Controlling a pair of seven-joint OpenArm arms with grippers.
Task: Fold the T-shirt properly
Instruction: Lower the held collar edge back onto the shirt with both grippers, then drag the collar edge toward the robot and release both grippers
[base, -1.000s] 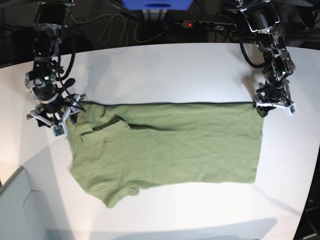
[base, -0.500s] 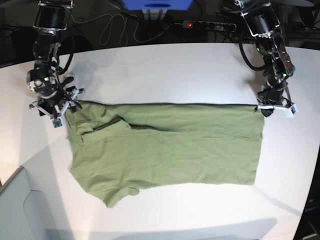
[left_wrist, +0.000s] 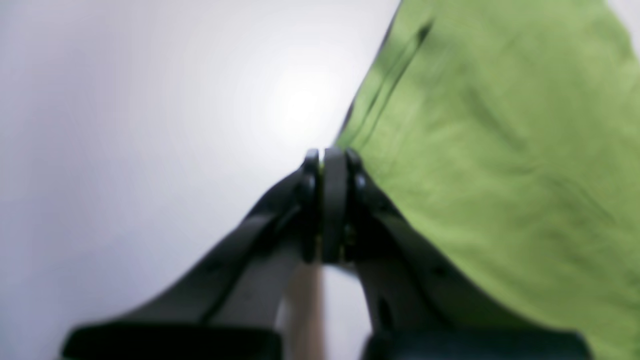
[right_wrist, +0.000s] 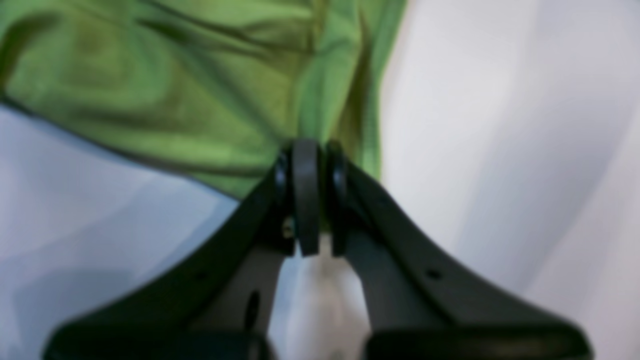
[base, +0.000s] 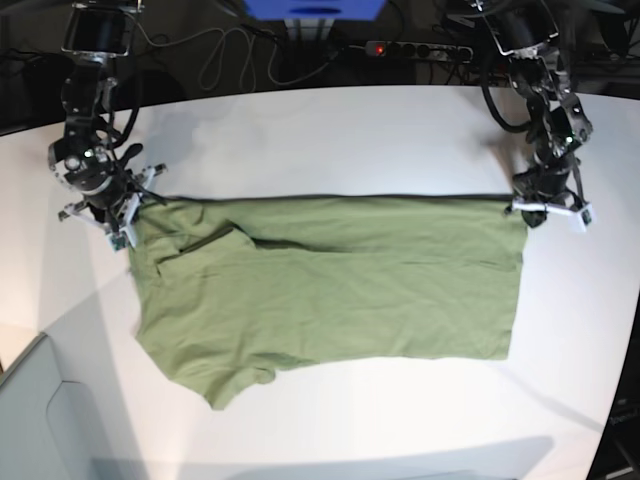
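1. The base view looks down steeply from above the near side of my table (base: 330, 130), taking in both arms and the whole shirt (base: 330, 290).
2. My left wrist camera rides just behind my left gripper (left_wrist: 327, 165), looking along its fingers, very close and blurred.
3. My right wrist camera does likewise behind my right gripper (right_wrist: 310, 160).
4. Each wrist view seems to share one shirt corner with the base view.

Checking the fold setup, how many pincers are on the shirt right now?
2. The left pincer pinches the T-shirt at its far hem corner; the right pincer pinches its far corner at the sleeve end.
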